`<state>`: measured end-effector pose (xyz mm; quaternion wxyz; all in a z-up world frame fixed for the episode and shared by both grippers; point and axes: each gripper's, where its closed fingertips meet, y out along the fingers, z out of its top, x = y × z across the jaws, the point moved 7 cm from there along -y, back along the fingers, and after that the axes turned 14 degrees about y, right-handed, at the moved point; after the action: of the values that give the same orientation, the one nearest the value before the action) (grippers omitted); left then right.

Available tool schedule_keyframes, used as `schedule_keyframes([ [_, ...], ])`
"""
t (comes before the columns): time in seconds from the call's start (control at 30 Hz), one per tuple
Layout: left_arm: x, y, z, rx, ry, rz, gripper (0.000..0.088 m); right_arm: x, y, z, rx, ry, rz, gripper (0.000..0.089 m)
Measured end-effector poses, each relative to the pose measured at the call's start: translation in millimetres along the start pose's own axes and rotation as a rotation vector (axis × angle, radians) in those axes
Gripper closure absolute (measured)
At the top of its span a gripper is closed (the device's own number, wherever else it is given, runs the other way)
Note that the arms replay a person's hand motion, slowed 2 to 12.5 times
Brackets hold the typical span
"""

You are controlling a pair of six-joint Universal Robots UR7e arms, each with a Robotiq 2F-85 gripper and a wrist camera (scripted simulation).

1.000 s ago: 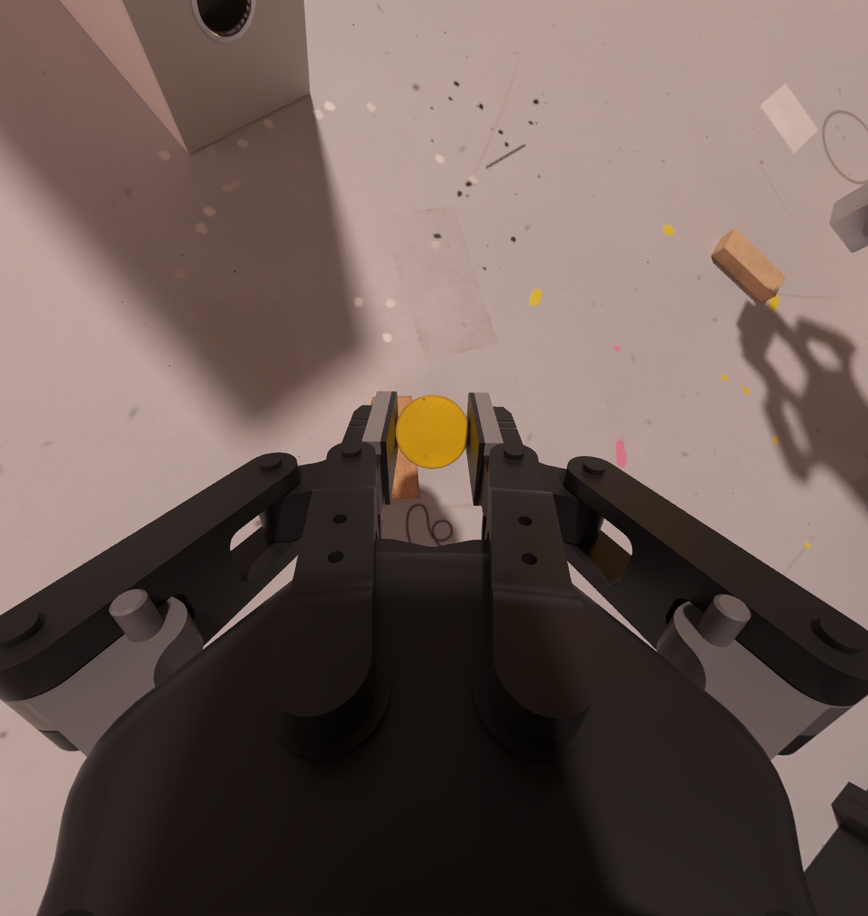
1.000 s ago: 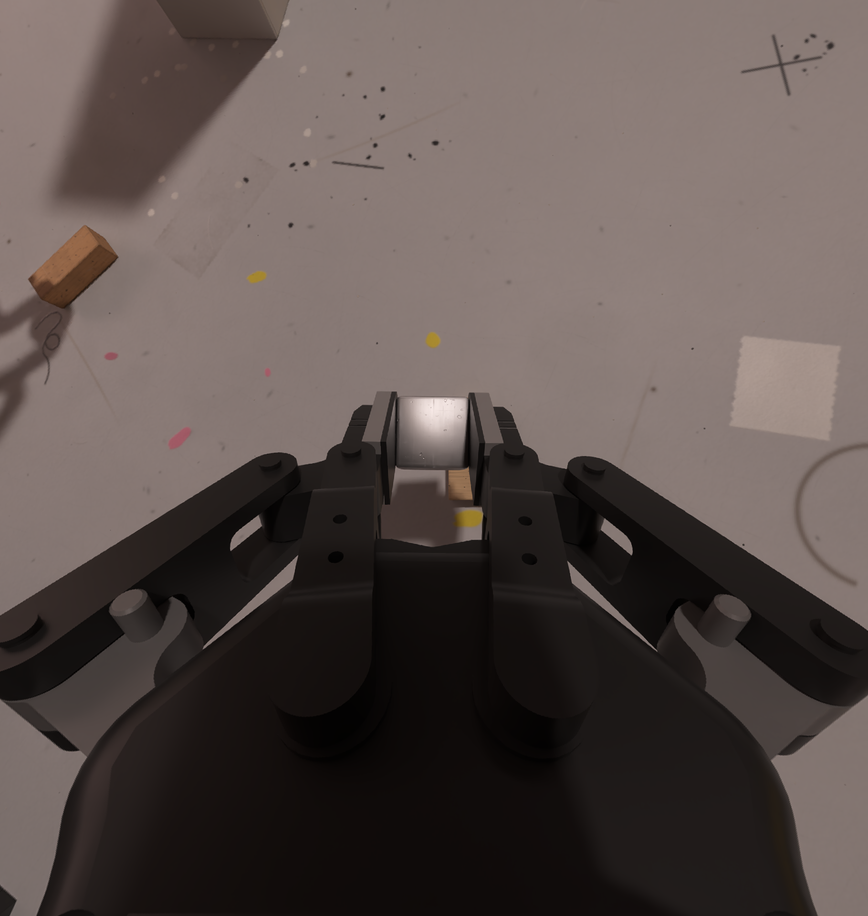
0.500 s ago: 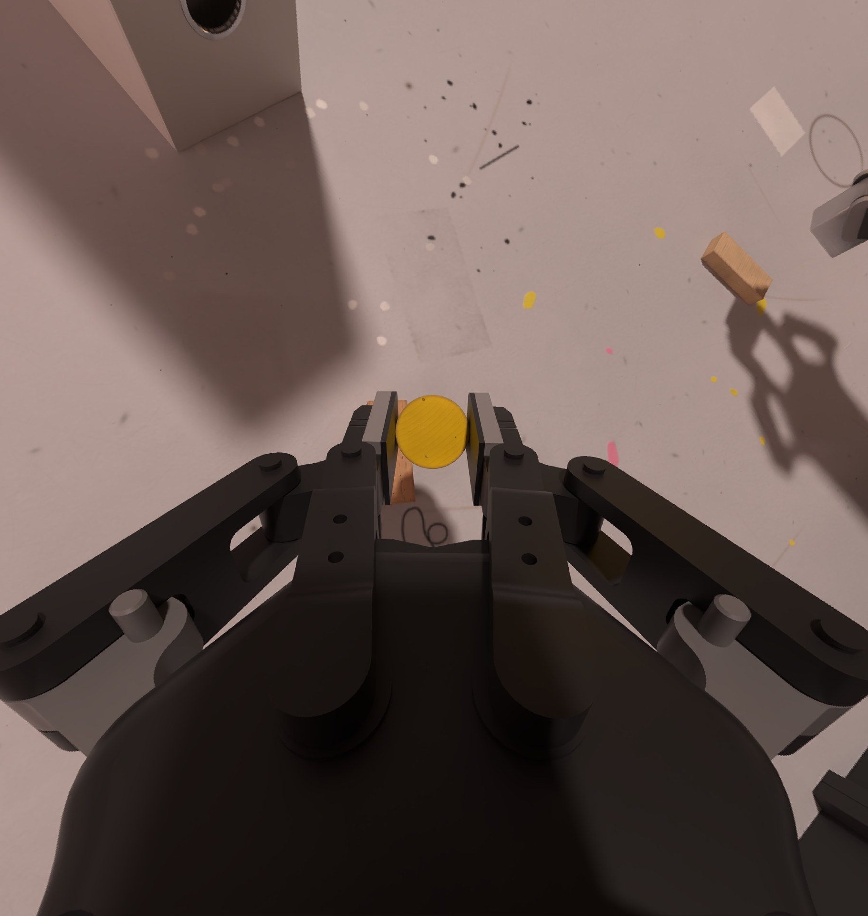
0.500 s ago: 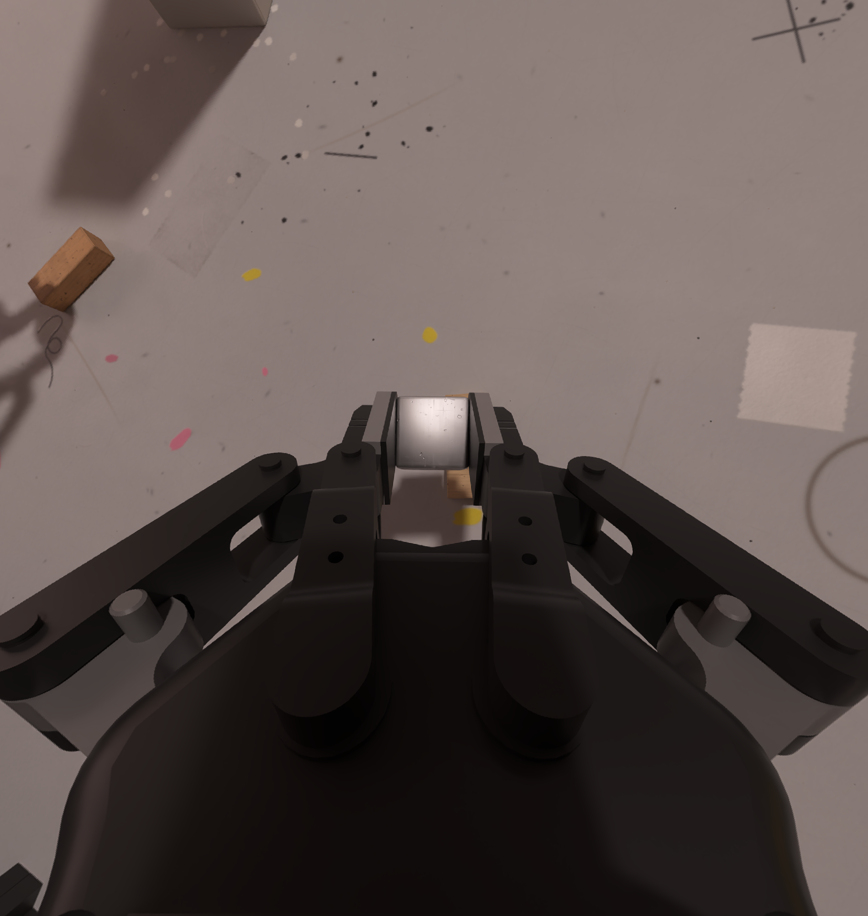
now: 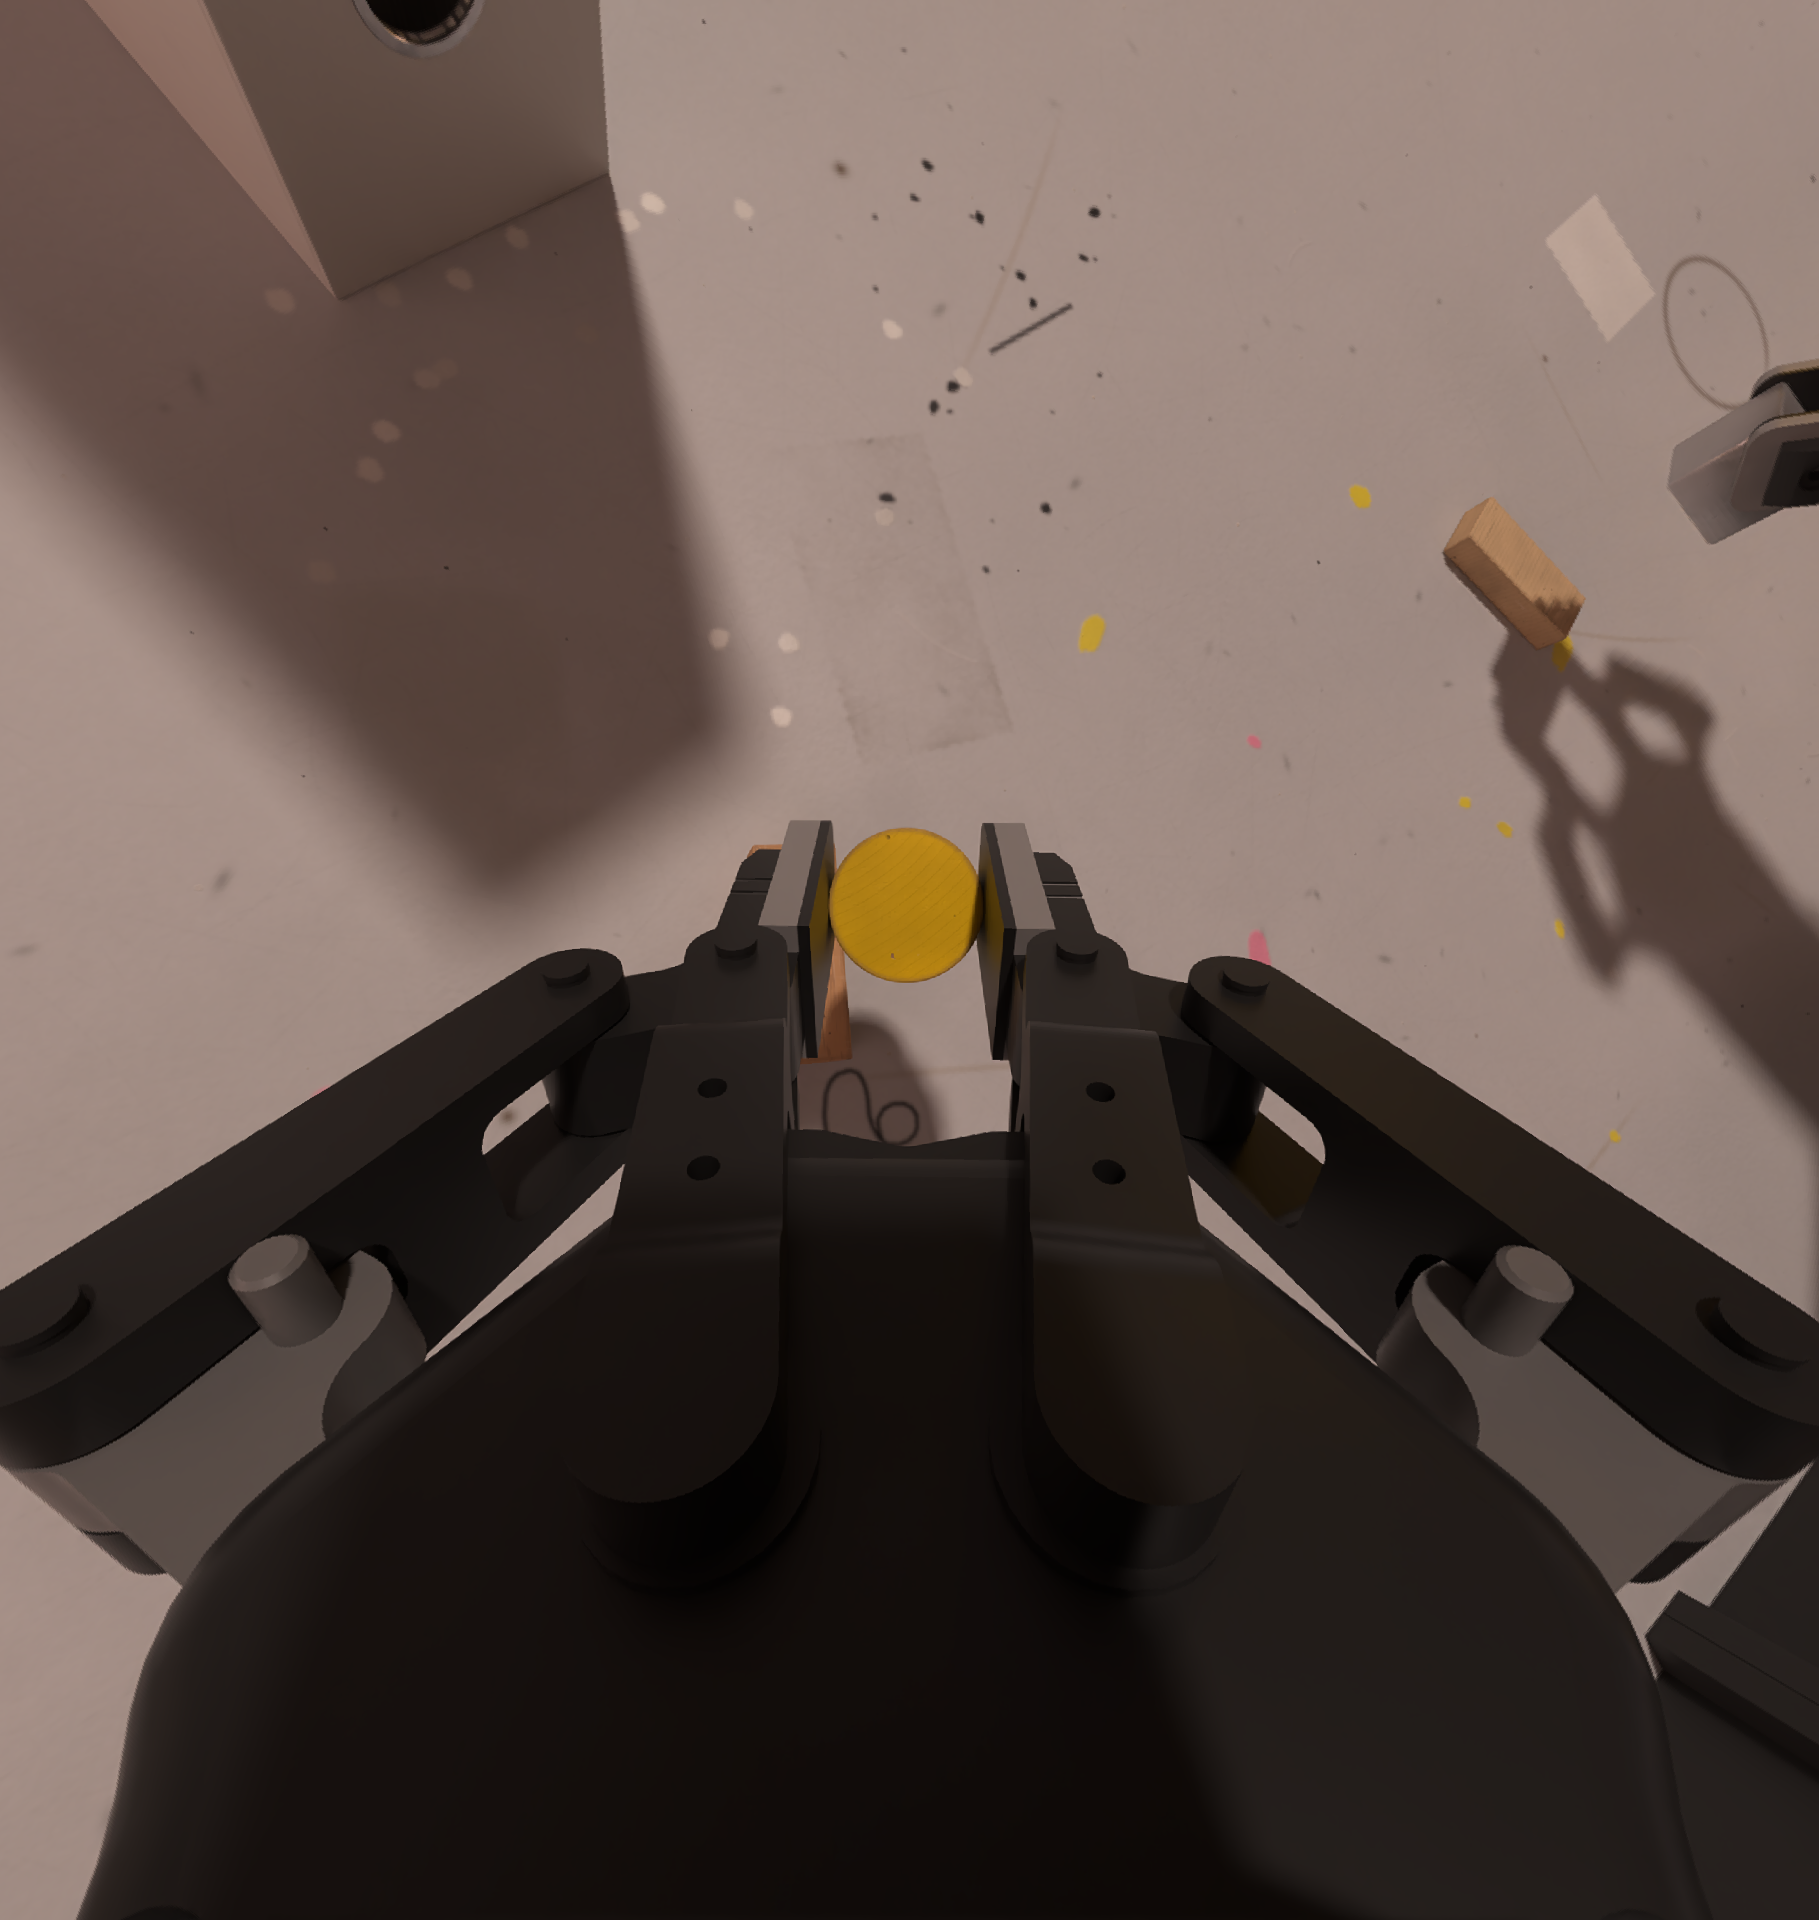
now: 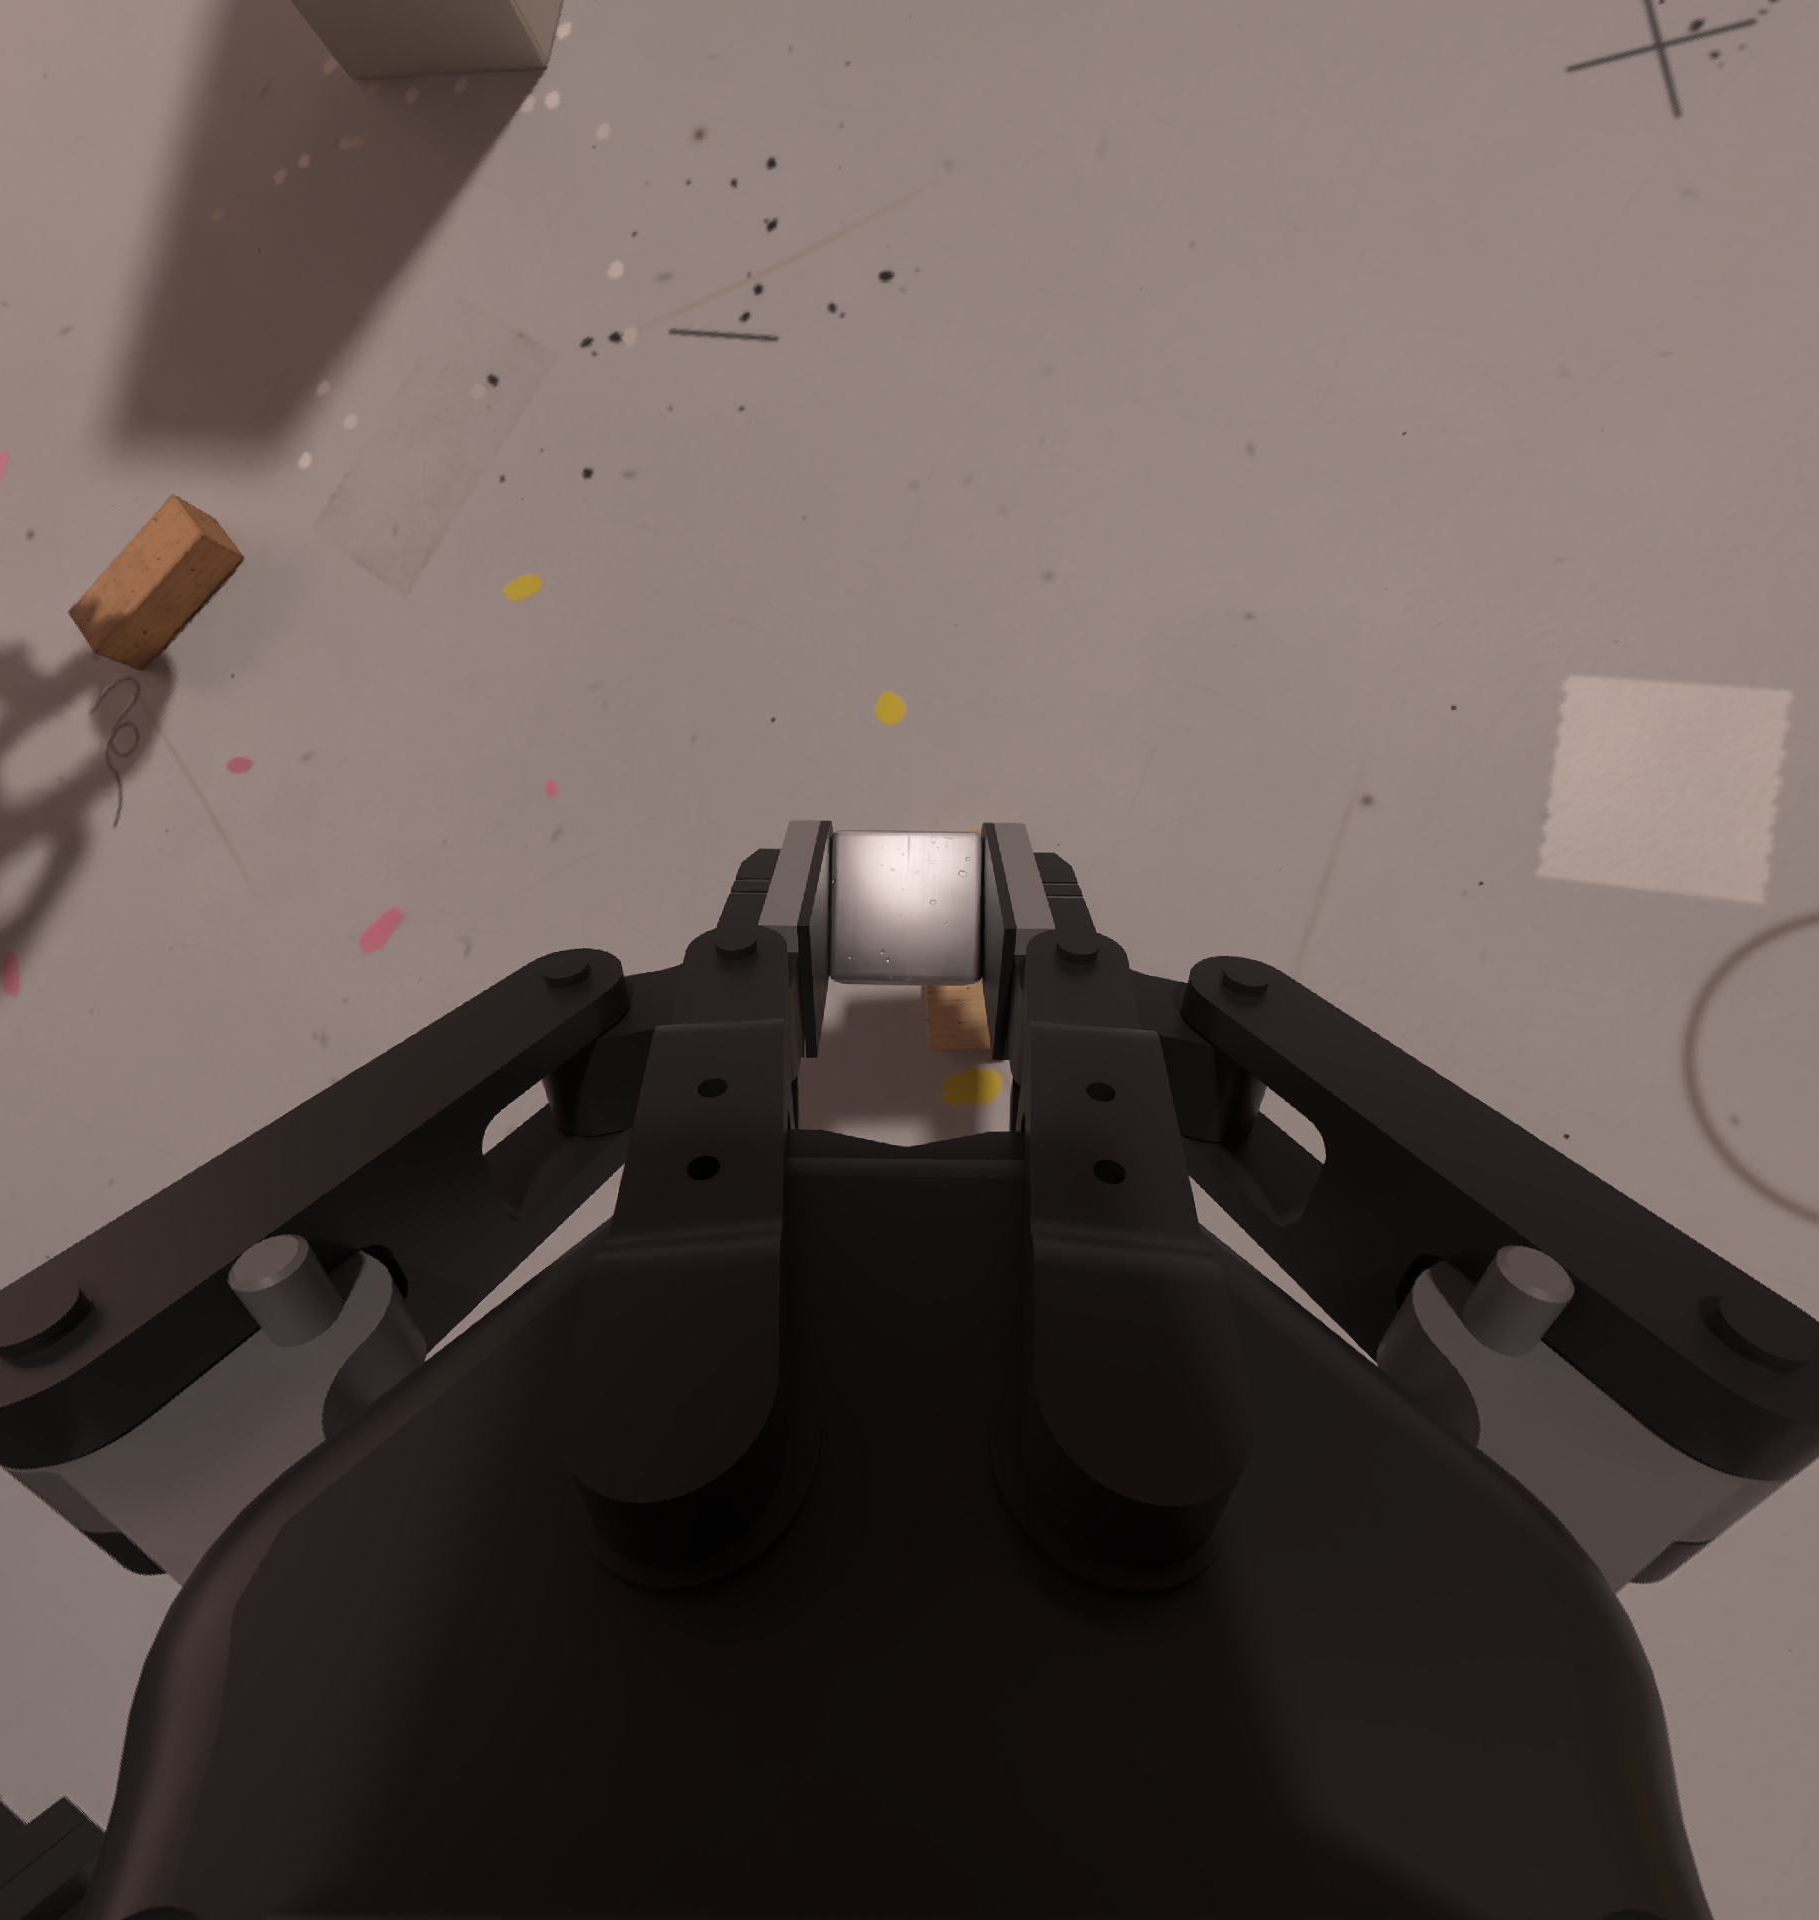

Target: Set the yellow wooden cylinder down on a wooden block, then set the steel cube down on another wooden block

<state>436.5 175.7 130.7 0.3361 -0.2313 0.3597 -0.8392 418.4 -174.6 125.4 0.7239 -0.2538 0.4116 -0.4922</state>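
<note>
Both grippers hold their loads above the table.
Left gripper (image 5: 904, 906) clamps the yellow cylinder (image 5: 903, 904); right gripper (image 6: 905, 906) grips the steel cube (image 6: 905, 904).

Lighting is directional and moderately dim, and both views are sharp. Soft-edged shadows fall across the tabletop (image 5: 1248, 260), one cast by the pale box (image 5: 448, 135). Glare whitens the steel cube (image 6: 905, 902). Wide-angle distortion bends the picture edges. Each hand's body is near-black and underexposed.
</note>
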Motion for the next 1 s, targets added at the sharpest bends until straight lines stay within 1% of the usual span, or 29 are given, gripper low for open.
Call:
schedule_keyframes([
  [0.23,-1.7,1.7,-1.3,-0.006,-0.028,-0.022,0.0632,0.2,1.3,0.9,-0.024,-0.012,-0.011,0.0643],
  [0.5,-0.3,-2.2,-3.5,-0.002,-0.071,-0.049,0.0632,-2.8,-3.6,-0.8,-0.039,-0.009,-0.012,0.0643],
  [1.0,-1.4,-1.3,-3.0,-0.001,-0.077,-0.050,0.0632,-1.1,-0.6,-1.1,-0.035,0.001,-0.004,0.0643],
])
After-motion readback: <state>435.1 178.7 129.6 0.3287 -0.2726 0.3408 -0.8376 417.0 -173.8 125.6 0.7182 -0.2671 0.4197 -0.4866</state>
